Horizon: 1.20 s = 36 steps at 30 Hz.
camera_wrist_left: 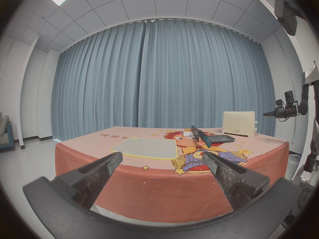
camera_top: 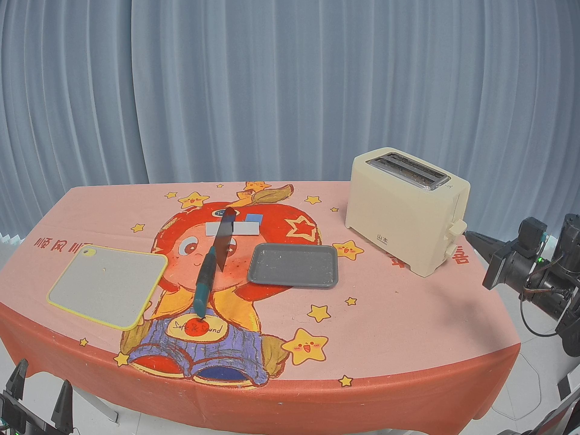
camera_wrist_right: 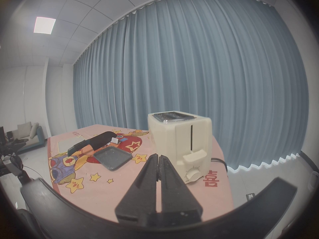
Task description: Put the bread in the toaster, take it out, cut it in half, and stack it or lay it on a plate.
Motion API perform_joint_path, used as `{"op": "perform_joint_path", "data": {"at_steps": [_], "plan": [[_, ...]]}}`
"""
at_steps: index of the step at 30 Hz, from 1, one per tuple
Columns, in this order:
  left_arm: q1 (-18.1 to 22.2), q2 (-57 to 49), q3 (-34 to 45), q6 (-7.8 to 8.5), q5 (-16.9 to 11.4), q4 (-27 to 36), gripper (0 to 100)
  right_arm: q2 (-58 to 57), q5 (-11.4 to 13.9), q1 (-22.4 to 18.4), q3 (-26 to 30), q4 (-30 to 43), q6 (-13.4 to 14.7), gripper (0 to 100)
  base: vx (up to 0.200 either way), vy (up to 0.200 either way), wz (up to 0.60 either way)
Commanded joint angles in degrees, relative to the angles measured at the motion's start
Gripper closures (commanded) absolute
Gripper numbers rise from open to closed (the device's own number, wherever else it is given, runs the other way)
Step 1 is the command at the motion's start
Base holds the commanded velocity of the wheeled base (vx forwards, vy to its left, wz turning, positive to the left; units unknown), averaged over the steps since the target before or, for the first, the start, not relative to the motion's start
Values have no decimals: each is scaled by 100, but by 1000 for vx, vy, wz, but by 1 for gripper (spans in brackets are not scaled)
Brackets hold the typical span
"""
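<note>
left gripper (camera_wrist_left: 161,156) is hovering off the table (camera_top: 393,327), fingers (camera_wrist_left: 99,173) gaping wide; right gripper (camera_wrist_right: 159,158), fingers (camera_wrist_right: 146,183) pressing together, is pointing at the toaster (camera_top: 406,209), seemingly apart.

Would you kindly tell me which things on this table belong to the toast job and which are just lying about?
For the job:
- toaster
- knife
- cutting board
- grey plate

Lying about:
- small white and blue cards, behind the knife
- cartoon tablecloth, under everything
</note>
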Motion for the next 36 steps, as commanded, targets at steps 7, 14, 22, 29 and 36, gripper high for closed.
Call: {"op": "perform_joint_path", "data": {"at_steps": [7, 14, 22, 29, 36], "plan": [[2, -31, 101, -1, 1, -2, 0, 487, 7, 87, 168, -61, -9, 100, 0, 0, 0], [2, -31, 101, -1, 1, -2, 0, 716, -28, 60, 203, -79, -18, 100, 0, 0, 0], [2, -31, 101, -1, 1, -2, 0, 935, -1, -54, 194, -87, -62, 100, 0, 0, 0], [2, -31, 101, -1, 1, -2, 0, 1059, -1, -71, 185, -87, -70, 100, 0, 0, 0], [2, -31, 101, -1, 1, -2, 0, 1252, -19, -177, 115, -96, -70, 100, 0, 0, 0]]}}
